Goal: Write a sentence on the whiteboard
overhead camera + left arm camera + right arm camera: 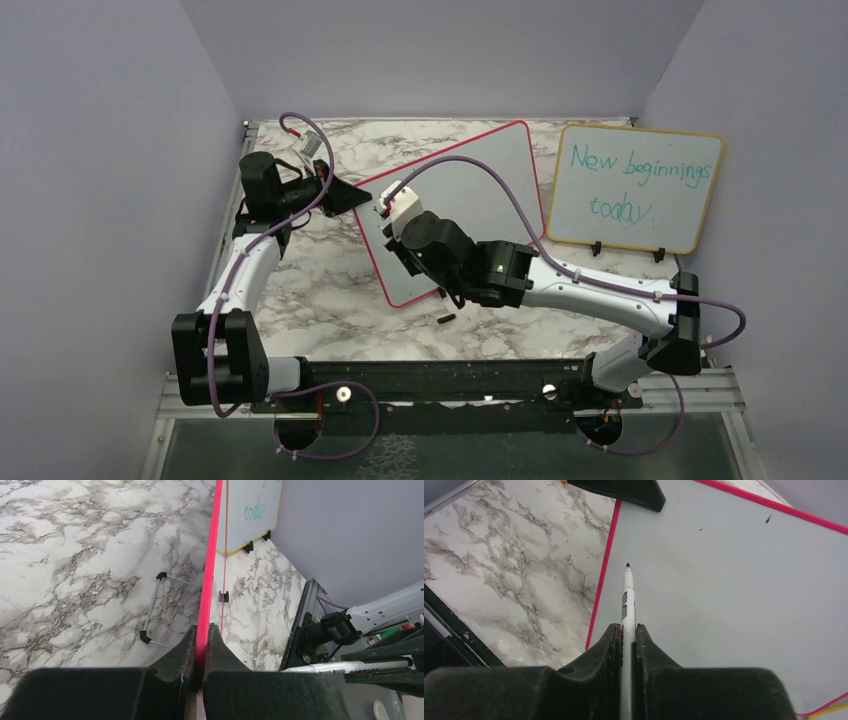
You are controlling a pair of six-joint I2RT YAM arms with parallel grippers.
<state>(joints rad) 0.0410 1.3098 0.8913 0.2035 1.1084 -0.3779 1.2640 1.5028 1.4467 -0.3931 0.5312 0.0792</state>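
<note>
The whiteboard, red-pink framed, is held tilted over the marble table, and my left gripper is shut on its left edge. In the left wrist view the frame's red edge runs straight out from between that gripper's closed fingers. My right gripper is shut on a white marker, whose black tip points at the whiteboard's face near the left rim. Whether the tip touches the surface I cannot tell. No sentence shows on the face, only a few dark specks.
A yellow-framed board with teal writing stands at the back right. A small black cap lies on the table in front of the whiteboard. A wire stand with black tips rests on the marble beside the red edge. Grey walls close three sides.
</note>
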